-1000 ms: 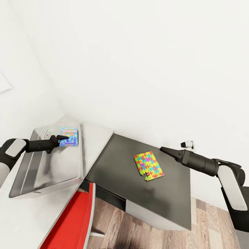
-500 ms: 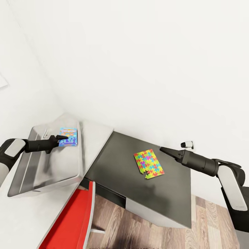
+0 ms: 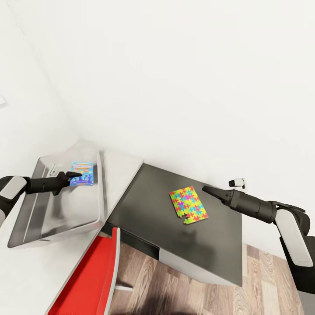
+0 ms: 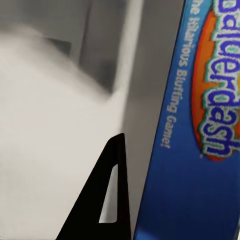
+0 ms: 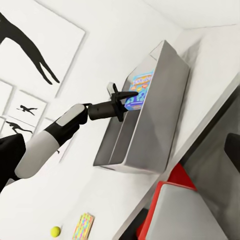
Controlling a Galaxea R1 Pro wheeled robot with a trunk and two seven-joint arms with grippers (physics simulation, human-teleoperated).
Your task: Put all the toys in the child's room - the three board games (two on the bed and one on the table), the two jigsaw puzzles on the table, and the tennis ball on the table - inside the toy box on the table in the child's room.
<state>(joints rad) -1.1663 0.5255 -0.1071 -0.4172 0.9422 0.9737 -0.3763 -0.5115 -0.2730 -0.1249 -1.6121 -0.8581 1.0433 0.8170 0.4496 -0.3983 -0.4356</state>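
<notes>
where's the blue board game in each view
Head view: the board game is at left, at the far end of the metal toy box, at the left gripper tips.
Left wrist view: its blue cover is close up beside a dark finger.
Right wrist view: it stands in the box.
Shared landmark: the toy box.

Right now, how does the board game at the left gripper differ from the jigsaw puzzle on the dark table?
The Balderdash board game is mostly blue with blue lettering on an orange oval; the jigsaw puzzle is a multicoloured patchwork. The board game is inside the grey toy box, at the left gripper; the puzzle lies flat on the dark table, apart from the right gripper. Both are flat rectangles.
</notes>
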